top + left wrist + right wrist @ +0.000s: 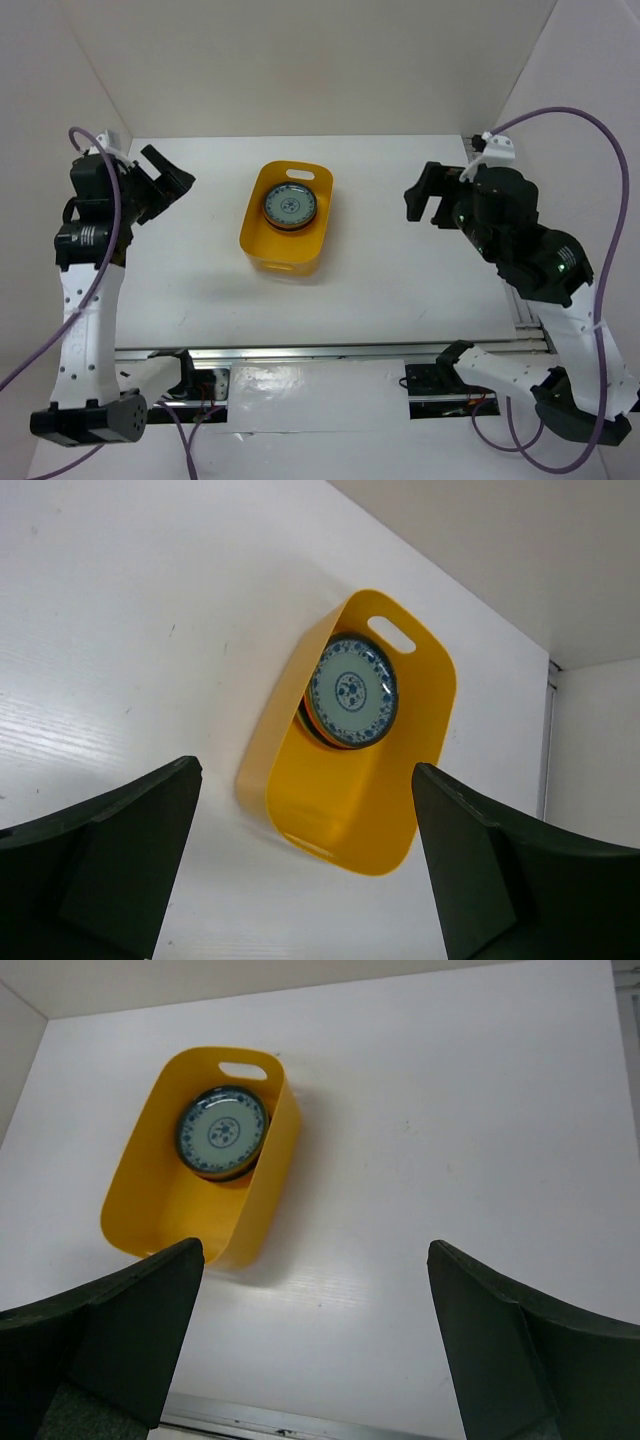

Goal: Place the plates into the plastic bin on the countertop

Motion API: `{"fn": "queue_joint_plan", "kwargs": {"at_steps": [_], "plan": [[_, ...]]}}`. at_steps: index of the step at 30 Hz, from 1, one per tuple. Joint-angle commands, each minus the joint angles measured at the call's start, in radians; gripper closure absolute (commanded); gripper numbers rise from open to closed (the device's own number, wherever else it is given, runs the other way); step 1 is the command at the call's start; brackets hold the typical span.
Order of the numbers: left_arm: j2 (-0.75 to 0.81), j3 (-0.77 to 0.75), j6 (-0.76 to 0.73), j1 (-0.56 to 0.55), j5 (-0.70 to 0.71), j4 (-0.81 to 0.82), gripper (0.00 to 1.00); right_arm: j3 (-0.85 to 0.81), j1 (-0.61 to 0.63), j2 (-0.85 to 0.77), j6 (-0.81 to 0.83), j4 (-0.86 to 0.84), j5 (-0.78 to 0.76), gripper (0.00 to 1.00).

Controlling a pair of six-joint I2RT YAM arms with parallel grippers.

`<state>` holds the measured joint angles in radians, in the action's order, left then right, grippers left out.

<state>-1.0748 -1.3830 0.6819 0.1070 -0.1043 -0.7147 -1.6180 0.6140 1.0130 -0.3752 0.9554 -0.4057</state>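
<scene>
Yellow-orange plastic bin (283, 258) on the worktop (400, 290) holds the stacked plates (290, 206); none lies outside. Left fingers (120, 850) and right fingers (110, 1320) are spread, empty; the task seems finished.

Ahead of the left gripper (305, 766), the top plate (350, 690) covers the stack (318, 736) beneath; its count can't be told.

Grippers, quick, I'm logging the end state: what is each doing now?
Left gripper: open, holding nothing.
Right gripper: open, holding nothing.
</scene>
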Motion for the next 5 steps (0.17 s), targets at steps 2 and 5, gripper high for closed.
{"fn": "queue_joint_plan", "kwargs": {"at_steps": [2,5], "plan": [[0.09,-0.022,-0.013,-0.007,0.054,-0.017,0.0,-0.028,-0.008,-0.042,-0.033,0.126,-0.036,0.0],[0.081,-0.002,-0.013,0.002,0.035,-0.029,0.0,-0.037,-0.008,-0.053,-0.033,0.126,-0.036,0.0]]}}
